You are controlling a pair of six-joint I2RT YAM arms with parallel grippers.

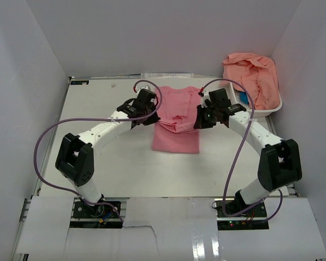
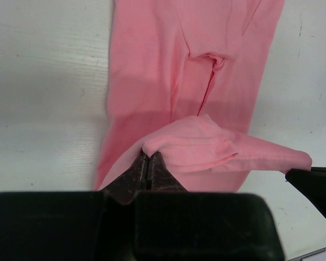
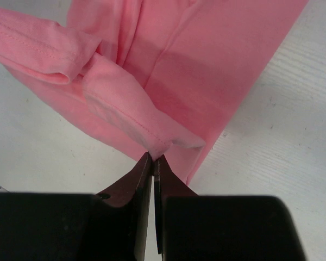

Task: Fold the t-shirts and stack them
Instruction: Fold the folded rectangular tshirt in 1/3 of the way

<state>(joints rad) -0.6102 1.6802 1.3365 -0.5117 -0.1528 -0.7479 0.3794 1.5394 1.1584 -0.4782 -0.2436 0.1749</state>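
Two robot arms, bolted at the near edge of the tabletop (image 1: 125,168), are reaching inward toward its middle, purple cables looping off each one. The left gripper (image 1: 150,120) is hanging at the left side of a pink t-shirt (image 1: 176,133), its jaws pressed together on a raised fold of the cloth; the left wrist view is showing the fingertips (image 2: 157,169) closed on that fold of the pink t-shirt (image 2: 206,60). The right gripper (image 1: 199,122) is doing the same at the shirt's right side, and the right wrist view is showing its jaws together, pinching a stitched hem of the garment (image 3: 217,70). The shirt is lying along the middle of the tabletop, its near part flat and its gripped edges lifted and bunching between the two grippers. At the far right corner, a heap of salmon t-shirts (image 1: 252,73) is spilling over a white basket (image 1: 273,110).
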